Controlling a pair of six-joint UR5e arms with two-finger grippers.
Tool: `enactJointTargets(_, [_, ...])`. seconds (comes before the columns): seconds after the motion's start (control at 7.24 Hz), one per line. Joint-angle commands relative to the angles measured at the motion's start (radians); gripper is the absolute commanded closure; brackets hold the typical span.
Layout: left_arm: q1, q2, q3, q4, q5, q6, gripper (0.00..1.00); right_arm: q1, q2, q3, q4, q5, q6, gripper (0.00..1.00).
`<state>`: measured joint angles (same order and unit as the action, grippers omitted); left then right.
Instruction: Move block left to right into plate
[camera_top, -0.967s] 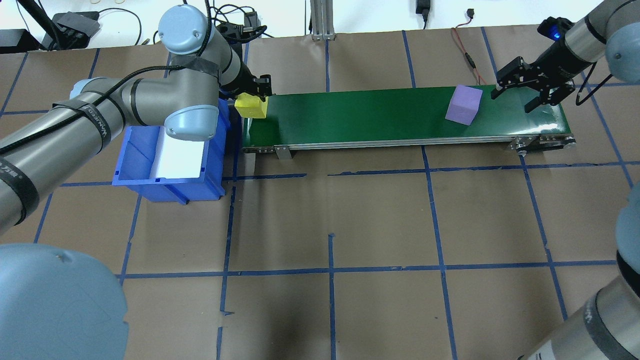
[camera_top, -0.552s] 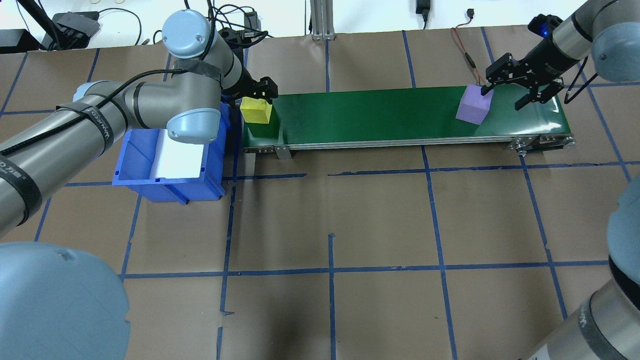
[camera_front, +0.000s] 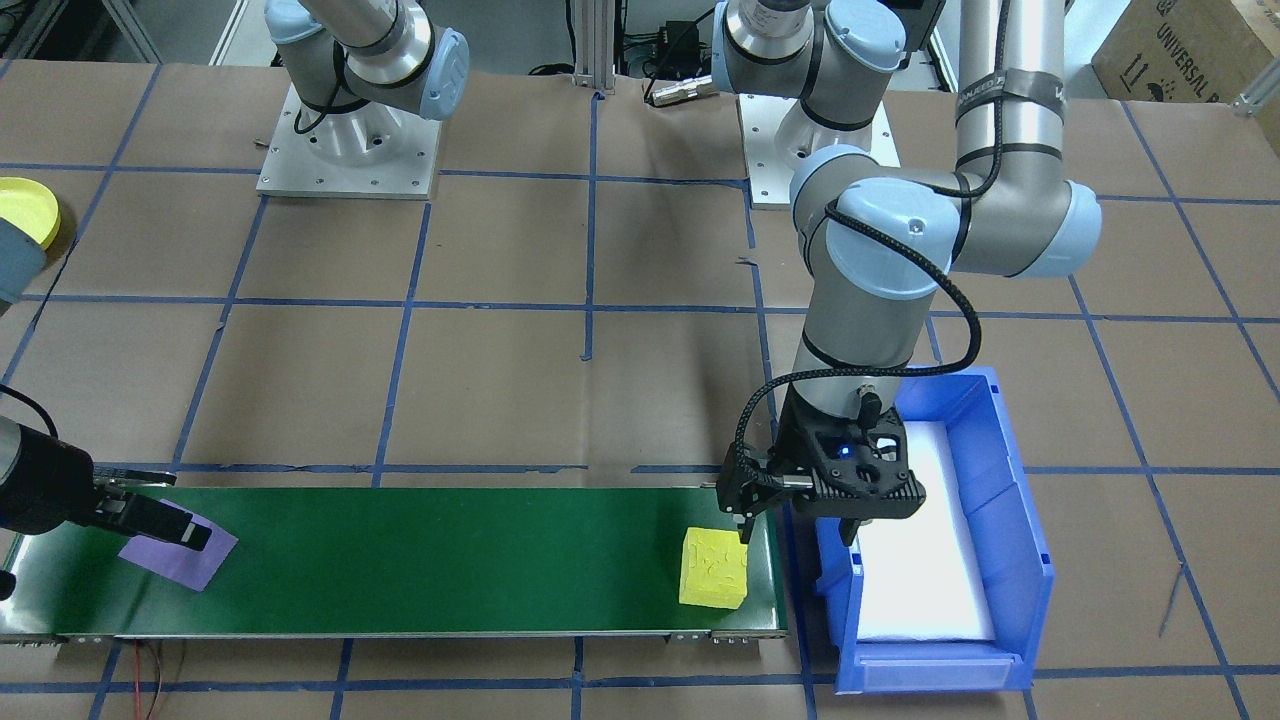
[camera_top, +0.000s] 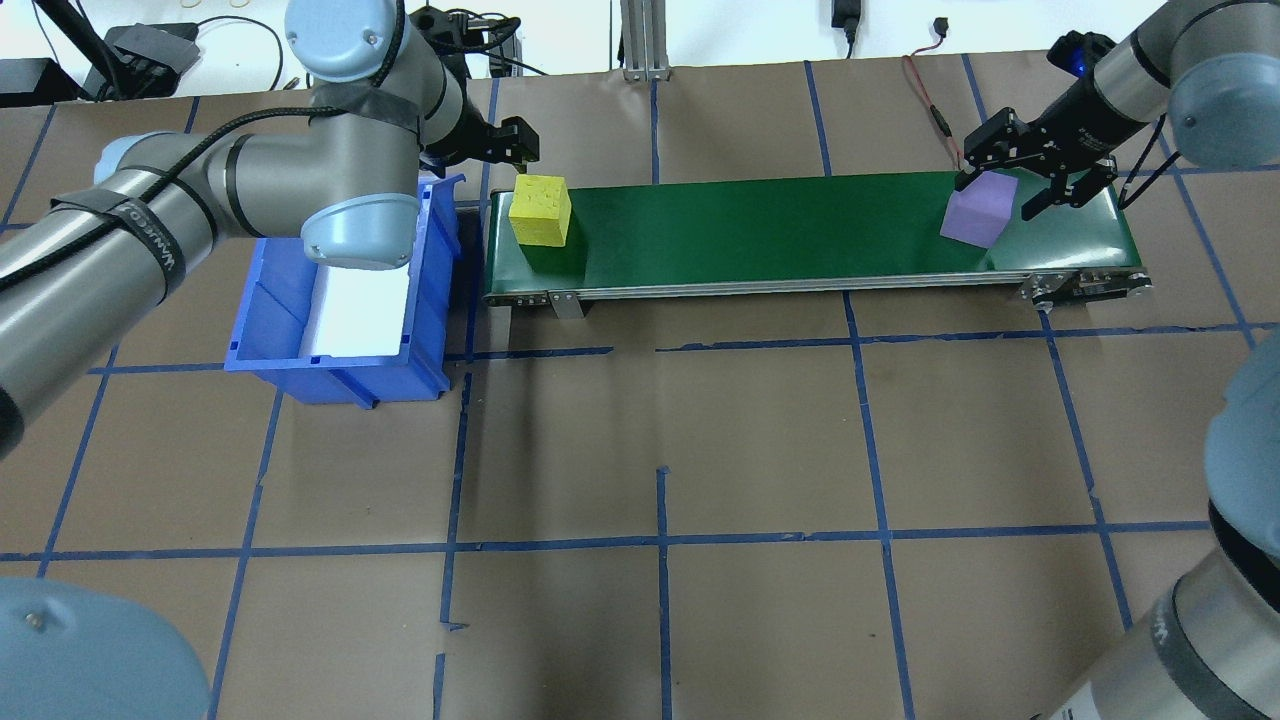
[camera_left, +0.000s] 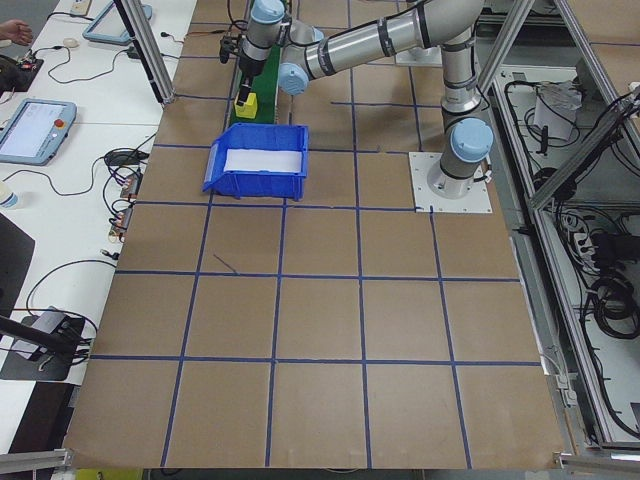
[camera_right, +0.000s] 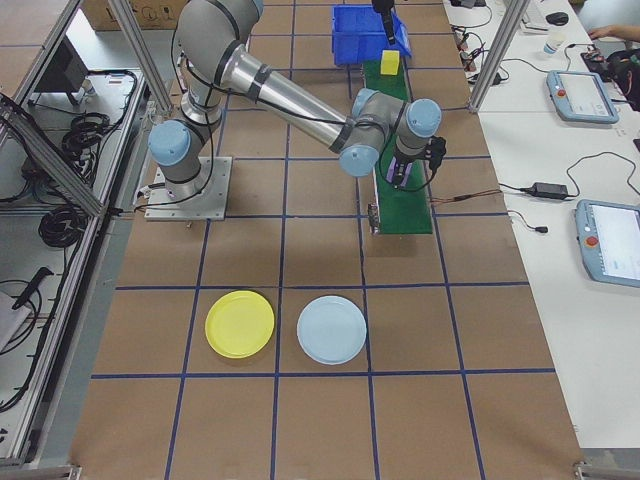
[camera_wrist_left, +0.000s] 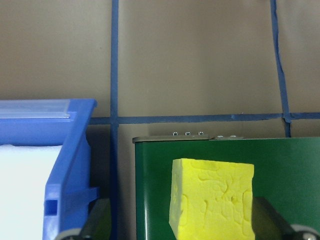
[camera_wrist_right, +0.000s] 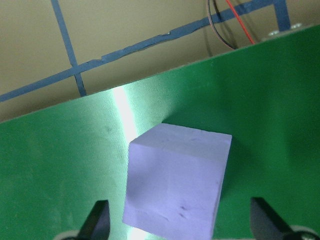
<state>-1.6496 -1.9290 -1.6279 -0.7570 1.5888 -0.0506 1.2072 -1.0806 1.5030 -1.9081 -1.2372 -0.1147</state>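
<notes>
brown paper with a blue tape grid over the table (camera_top: 760, 440). long green conveyor belt (camera_top: 760, 225) along the far side, blue bin (camera_top: 345, 375) with a white floor just off its left end. near the robot's right side, away from the belt, a yellow plate (camera_right: 240, 323) flat on the paper, a pale blue plate (camera_right: 332, 329) just beside it.

left arm (camera_top: 230, 190) reaching over the bin; left gripper (camera_top: 508, 150) raised just beyond the far edge of the belt's left end, fingers spread, holding nothing. yellow block (camera_top: 540, 210) upright on the belt's left end, just near of that gripper and apart from it; in the wrist view, sitting between the two dark fingertips (camera_wrist_left: 267, 220) with a gap showing on the left side only.

right gripper (camera_top: 1035, 185) at the belt's right end, fingers wide apart, straddling the purple block (camera_top: 978, 218). purple block resting on the belt, turned at an angle to its edges; right wrist view showing clear space between each fingertip (camera_wrist_right: 97, 220) and the block's sides, so no grasp.
</notes>
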Motion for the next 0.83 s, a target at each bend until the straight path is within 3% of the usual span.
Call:
enactJointTargets(0.0, [0.02,0.123,0.006,-0.175,0.06,0.057,0.0,0.0,0.024,-0.001,-0.031,-0.007,0.041,0.04])
enactJointTargets(0.14, [0.045,0.224,0.013,-0.372,0.062,0.058,0.0,0.0,0.028,0.0,-0.032,-0.022,0.04,0.1])
enactJointTargets(0.41, [0.098,0.378,0.028,-0.705,0.069,0.058,0.0,0.0,0.028,0.002,-0.031,-0.128,0.043,0.53])
enactJointTargets(0.69, [0.093,0.372,-0.004,-0.723,0.056,0.052,0.0,-0.001,-0.013,-0.012,-0.017,-0.242,0.093,0.83])
